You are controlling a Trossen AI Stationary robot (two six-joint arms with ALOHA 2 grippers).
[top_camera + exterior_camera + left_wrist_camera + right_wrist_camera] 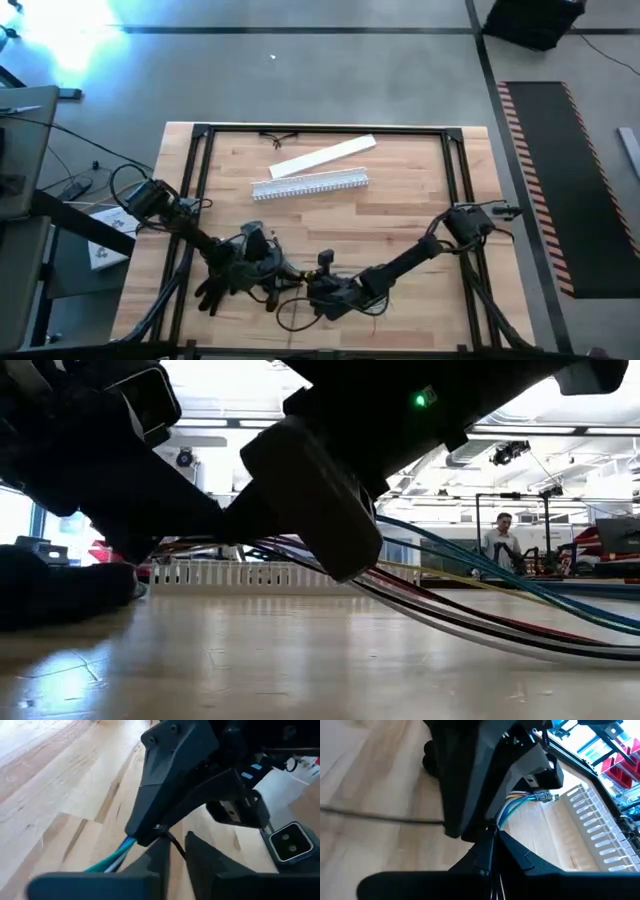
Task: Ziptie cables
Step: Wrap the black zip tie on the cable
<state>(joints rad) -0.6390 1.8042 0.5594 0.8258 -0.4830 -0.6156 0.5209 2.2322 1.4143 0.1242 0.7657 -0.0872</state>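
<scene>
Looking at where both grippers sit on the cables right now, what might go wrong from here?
The left gripper and right gripper crowd together at the table's near edge, so a small misjudged move might knock one against the other. In the right wrist view the cables fan apart beyond the fingers, so a tie might miss a strand. In the low view the wires trail loosely across the table, so an arm could snag them.

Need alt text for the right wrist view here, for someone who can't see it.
Seen from the right wrist, the right gripper has its fingers closed on a thin black strand where the cables, a green, blue and white bundle, emerge beside the other arm's dark housing. A white slotted channel lies beyond on the wooden table.
</scene>
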